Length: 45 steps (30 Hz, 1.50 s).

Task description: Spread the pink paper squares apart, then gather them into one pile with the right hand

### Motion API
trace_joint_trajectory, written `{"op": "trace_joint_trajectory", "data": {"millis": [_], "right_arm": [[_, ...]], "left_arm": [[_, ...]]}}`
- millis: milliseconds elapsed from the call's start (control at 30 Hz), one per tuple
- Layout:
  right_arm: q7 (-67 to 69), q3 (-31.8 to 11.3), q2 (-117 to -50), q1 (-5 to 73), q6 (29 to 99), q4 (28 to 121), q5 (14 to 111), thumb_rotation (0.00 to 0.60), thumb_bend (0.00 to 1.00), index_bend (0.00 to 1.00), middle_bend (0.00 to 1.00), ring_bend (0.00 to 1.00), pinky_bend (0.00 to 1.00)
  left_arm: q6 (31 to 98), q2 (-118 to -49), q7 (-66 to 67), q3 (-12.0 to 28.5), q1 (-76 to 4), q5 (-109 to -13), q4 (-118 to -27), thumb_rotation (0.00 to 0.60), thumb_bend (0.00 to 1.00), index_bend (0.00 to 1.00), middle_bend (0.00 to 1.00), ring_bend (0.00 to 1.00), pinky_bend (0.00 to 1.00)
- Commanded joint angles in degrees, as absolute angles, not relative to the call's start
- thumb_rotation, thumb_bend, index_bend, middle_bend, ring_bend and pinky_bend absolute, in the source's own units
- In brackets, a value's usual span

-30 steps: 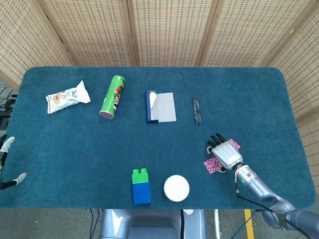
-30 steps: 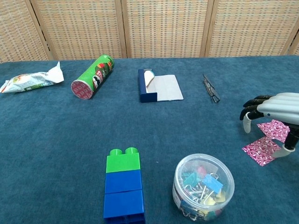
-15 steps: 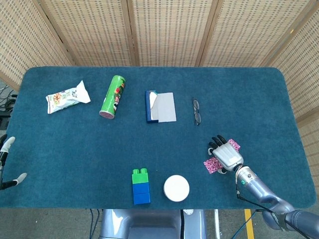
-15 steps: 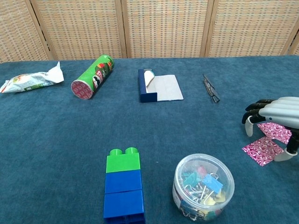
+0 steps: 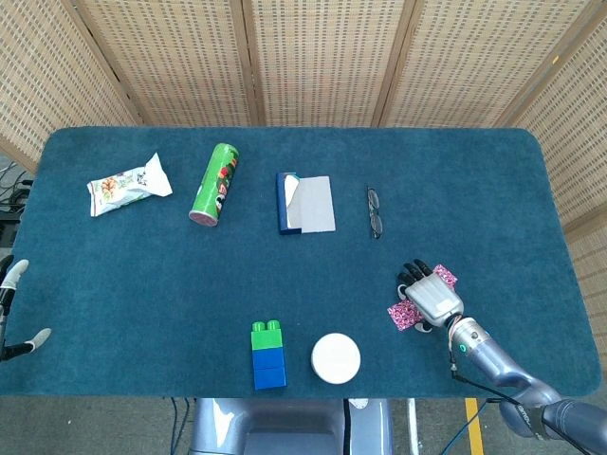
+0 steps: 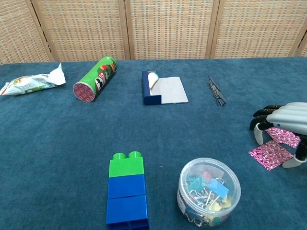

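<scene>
Two pink patterned paper squares lie near the table's right front. The nearer square (image 6: 270, 155) (image 5: 402, 315) lies flat on the blue cloth, partly showing in front of my right hand. The farther square (image 6: 284, 136) (image 5: 444, 276) sits under the hand, only an edge showing. My right hand (image 6: 283, 120) (image 5: 430, 292) hovers palm down over both squares, fingers spread and curved downward, holding nothing. Of my left hand (image 5: 14, 313), only fingers show at the left edge of the head view, apart and empty.
A clear tub of binder clips (image 6: 208, 191) stands left of the squares. A green and blue brick stack (image 6: 126, 188) is at the front middle. Farther back lie folded eyeglasses, a blue notebook (image 6: 163, 88), a green can (image 6: 95, 78) and a snack bag (image 6: 31, 82).
My right hand has drawn slightly back toward the right front edge and lowered a little over the squares. The squares themselves have barely shifted.
</scene>
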<state>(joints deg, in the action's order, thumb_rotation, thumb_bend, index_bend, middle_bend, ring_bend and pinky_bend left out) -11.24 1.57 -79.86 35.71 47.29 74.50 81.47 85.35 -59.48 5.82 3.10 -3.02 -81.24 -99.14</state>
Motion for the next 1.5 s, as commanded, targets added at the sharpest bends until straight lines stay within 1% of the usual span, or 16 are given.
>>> {"op": "trace_joint_trajectory", "data": {"millis": [33, 500, 800, 1067, 1500], "right_arm": [[-11.24, 1.63, -79.84, 35.67, 47.27, 74.55, 81.45, 0.600, 0.00, 0.39, 0.18, 0.00, 0.00], [-11.47, 1.66, -80.33, 35.84, 46.64, 74.23, 81.24, 0.600, 0.00, 0.39, 0.18, 0.00, 0.00], [-11.60, 1.56, -80.81, 35.96, 46.42, 73.46, 81.09, 0.600, 0.00, 0.43, 0.20, 0.00, 0.00], [-11.65, 1.34, -80.77, 36.04, 46.53, 73.47, 81.00, 0.600, 0.09, 0.46, 0.21, 0.00, 0.00], [-12.57, 0.52, -78.28, 36.36, 47.50, 75.80, 80.95, 0.600, 0.10, 0.46, 0.21, 0.00, 0.00]], "left_arm": [[85.30, -59.49, 5.82, 3.12, -3.05, -81.21, -99.14, 0.600, 0.16, 0.04, 0.00, 0.00, 0.00], [85.37, -59.55, 5.53, 3.13, -2.90, -80.99, -98.80, 0.600, 0.16, 0.04, 0.00, 0.00, 0.00], [85.25, -59.68, 5.54, 3.18, -2.93, -80.83, -98.61, 0.600, 0.16, 0.04, 0.00, 0.00, 0.00], [85.24, -59.77, 5.47, 3.12, -2.86, -80.78, -98.46, 0.600, 0.16, 0.04, 0.00, 0.00, 0.00], [85.30, -59.75, 5.30, 3.10, -2.82, -80.95, -98.46, 0.600, 0.16, 0.04, 0.00, 0.00, 0.00]]}}
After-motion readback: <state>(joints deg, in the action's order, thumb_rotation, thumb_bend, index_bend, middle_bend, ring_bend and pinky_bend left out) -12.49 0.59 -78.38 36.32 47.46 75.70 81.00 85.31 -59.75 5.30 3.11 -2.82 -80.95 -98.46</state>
